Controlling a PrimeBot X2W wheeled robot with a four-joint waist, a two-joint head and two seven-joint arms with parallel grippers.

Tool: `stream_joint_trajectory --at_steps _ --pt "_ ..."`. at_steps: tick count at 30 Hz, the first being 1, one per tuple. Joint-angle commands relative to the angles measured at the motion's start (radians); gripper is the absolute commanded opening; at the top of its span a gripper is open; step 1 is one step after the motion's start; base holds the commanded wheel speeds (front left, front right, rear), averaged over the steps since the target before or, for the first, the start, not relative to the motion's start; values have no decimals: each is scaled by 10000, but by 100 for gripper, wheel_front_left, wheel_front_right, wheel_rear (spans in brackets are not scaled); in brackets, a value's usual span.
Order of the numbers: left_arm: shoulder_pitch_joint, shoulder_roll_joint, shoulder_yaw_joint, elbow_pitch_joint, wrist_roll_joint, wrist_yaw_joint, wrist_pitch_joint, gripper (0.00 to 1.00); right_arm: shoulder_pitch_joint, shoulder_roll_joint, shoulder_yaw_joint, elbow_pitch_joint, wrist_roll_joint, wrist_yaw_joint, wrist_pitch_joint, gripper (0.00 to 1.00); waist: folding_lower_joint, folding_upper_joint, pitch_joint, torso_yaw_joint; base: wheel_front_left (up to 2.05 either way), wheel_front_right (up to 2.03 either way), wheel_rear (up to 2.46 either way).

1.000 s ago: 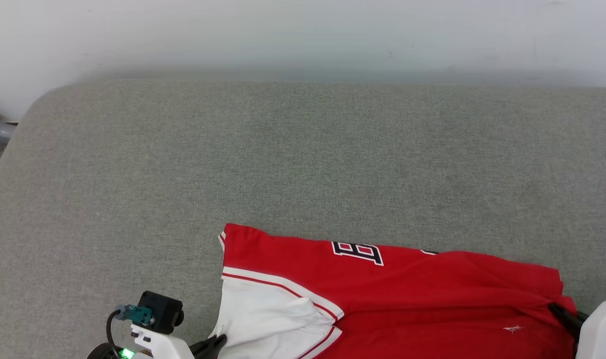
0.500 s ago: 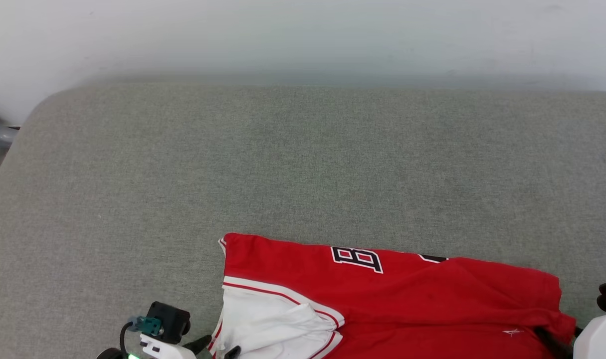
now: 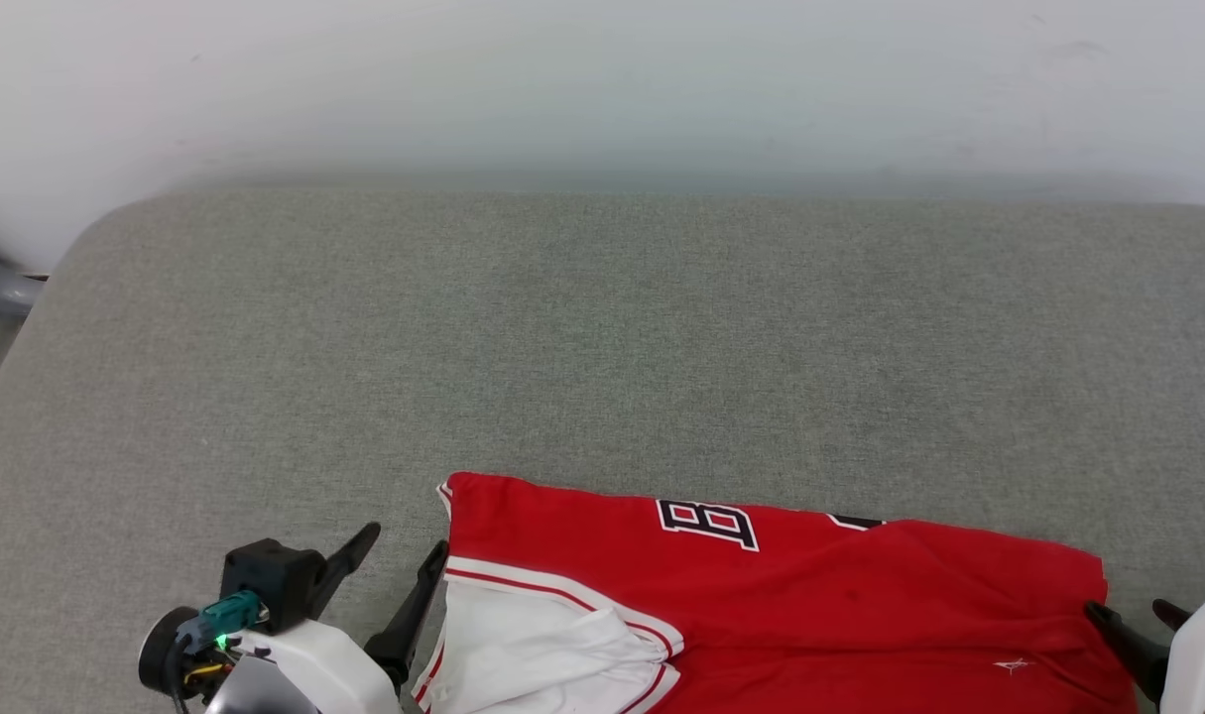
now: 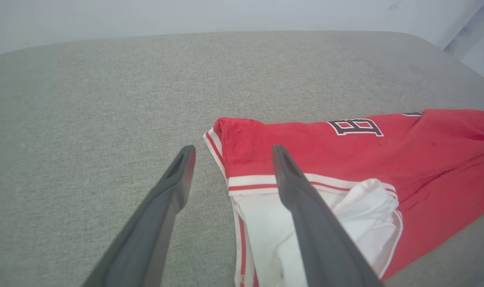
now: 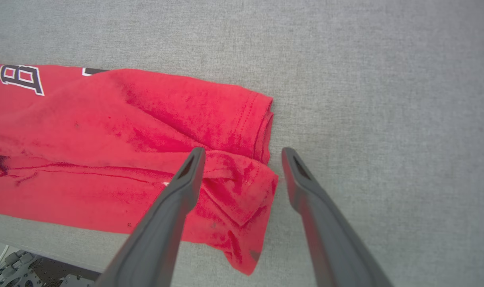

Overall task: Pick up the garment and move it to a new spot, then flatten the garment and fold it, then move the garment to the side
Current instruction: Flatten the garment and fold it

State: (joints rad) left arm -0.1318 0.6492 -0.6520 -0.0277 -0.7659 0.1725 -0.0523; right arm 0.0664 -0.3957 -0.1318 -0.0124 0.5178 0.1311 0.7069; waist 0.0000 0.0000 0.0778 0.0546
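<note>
Here, one red-and-white cloth jersey lies on a grey fabric cushion. Two grippers sit at its ends: left gripper and right gripper, both agape, empty

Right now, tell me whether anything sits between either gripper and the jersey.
Nothing visible does. The left gripper stands open at the white-sleeve end of the garment, the right gripper open at its red hem corner.

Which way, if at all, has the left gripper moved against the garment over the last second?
Yes. The left gripper has let go of the garment, opened, and shifted up the view beside its left edge.
</note>
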Motion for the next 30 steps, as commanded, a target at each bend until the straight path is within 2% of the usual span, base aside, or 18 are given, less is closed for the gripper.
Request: stream_joint_trajectory --at_steps 1,6,9,13,16,18,23,30 --pt "-75 -37 90 -98 141 138 -233 100 -23 251 -181 -150 -60 -9 188 100 0 0 28 24 0 0 0" --pt "-169 -131 413 -275 596 494 -1235 100 -234 955 -924 -395 -613 -9 931 100 0 0 207 101 0 0 0" --pt "-279 -52 627 -292 1357 871 -1813 100 -404 1438 -1269 -177 -903 -9 1269 100 0 0 330 135 0 0 0" --pt "-194 -275 1077 -494 1954 1273 -2083 100 -574 1786 -1693 209 -1152 -7 1594 100 0 0 537 239 0 0 0" --pt "-22 -390 1413 -600 2240 1414 -2131 100 -692 1873 -1947 642 -1501 -9 1603 100 0 0 670 279 0 0 0" --pt "51 -449 1725 -716 2469 1446 -2140 100 -712 1867 -1971 937 -1732 -9 1542 100 0 0 758 307 0 0 0" --pt "430 -749 2557 -858 2713 1350 -2145 100 -863 2283 -1994 1692 -1379 -7 1543 100 0 0 929 318 0 0 0" --pt "719 -1053 3130 -786 3001 921 -2147 100 -917 2509 -1360 2288 -708 10 1488 100 0 0 1001 296 0 0 0"
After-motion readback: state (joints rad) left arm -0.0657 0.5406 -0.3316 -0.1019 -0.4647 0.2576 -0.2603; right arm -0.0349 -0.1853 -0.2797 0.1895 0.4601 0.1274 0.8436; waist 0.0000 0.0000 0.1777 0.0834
